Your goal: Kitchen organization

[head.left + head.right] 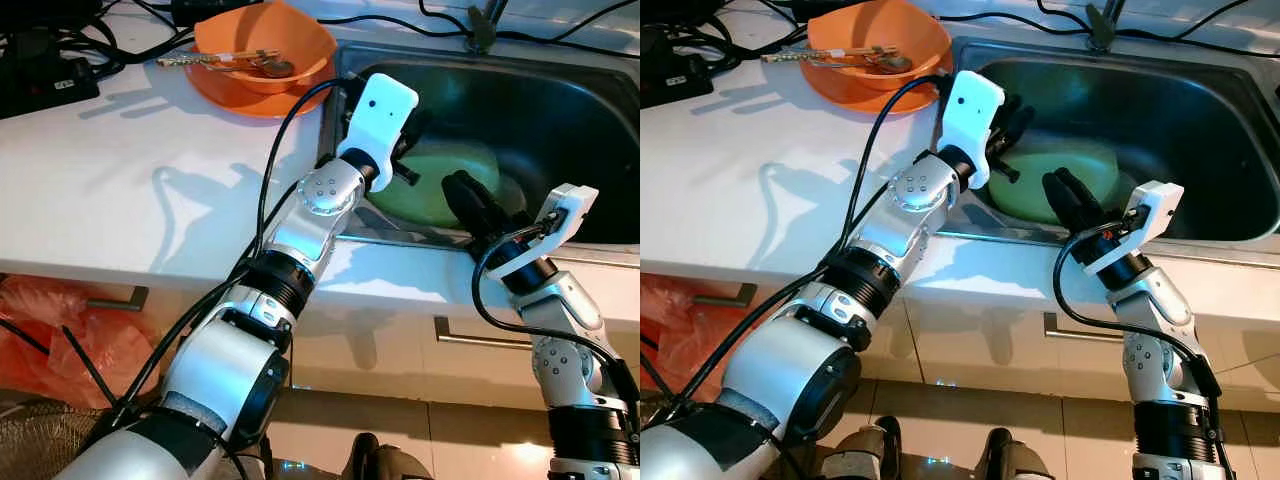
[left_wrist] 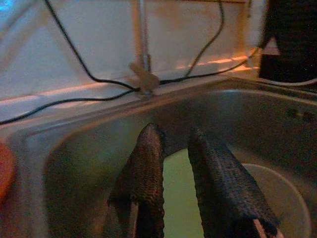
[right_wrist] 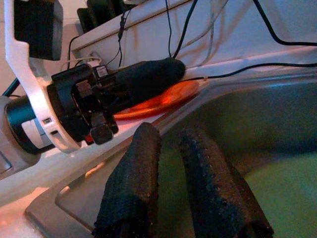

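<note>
White countertop (image 1: 150, 170) carries an orange bowl (image 1: 270, 45) at its back edge; beside it, both grippers, left (image 2: 173, 163) and right (image 3: 173, 163), hang over the sink (image 1: 1200, 130), fingers seemingly slightly parted, empty, above a green plate (image 1: 1060, 175).

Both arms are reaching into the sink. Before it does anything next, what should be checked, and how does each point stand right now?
1. Green plate lying in the sink: ok.
2. Left tool over the plate: ok, its fingers have a narrow gap and nothing between them.
3. Right tool at the sink's near edge, by the plate: ok, also holding nothing.
4. Room between the two tools: not ok, they are close together and might bump.
5. Cables behind the sink, near the tap: ok, away from both tools.
6. Orange bowl on the counter, cutlery inside: ok, out of the way.
</note>
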{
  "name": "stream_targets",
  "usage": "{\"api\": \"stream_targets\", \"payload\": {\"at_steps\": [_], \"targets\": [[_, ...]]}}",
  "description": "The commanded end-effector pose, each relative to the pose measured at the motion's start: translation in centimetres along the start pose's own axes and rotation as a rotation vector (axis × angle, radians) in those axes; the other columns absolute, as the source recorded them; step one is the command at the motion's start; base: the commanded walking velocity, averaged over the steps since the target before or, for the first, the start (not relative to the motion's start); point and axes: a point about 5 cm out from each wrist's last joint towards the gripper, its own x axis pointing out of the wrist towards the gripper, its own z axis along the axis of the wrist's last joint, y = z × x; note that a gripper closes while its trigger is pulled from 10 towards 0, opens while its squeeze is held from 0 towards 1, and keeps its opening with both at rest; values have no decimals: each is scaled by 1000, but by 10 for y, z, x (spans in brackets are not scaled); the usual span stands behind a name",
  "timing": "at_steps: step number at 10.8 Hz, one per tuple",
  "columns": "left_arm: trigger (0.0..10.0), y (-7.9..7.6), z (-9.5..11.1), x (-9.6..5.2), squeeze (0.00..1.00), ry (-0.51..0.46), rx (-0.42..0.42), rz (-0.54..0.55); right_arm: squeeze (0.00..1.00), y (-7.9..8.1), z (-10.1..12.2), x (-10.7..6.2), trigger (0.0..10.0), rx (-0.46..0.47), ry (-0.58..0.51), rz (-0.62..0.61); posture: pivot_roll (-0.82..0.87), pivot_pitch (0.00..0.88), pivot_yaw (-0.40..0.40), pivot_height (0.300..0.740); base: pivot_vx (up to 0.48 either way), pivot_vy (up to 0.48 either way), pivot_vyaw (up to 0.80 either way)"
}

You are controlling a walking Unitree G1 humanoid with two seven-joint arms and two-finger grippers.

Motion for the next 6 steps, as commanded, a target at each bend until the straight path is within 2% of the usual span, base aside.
{"api": "stream_targets", "payload": {"at_steps": [1, 3, 5, 6], "targets": [[10000, 5, 6, -4, 0, -48, 25, 46, 0, 2, -16, -5, 10000, 49, 46, -17, 119, 195, -16, 740, 0, 0, 0], [10000, 26, 8, -19, 0, -80, 96, 142, 0, 2, -18, -4, 10000, 55, 43, -27, 131, 195, -16, 740, 0, 0, 0], [10000, 49, 5, -35, 0, -19, 165, 233, 0, 3, -21, -2, 10000, 63, 45, -25, 146, 200, -18, 740, 0, 0, 0], [10000, 68, 1, -46, 0, 61, 210, 319, 0, 3, -21, -1, 10000, 65, 47, -25, 153, 200, -20, 740, 0, 0, 0]]}}
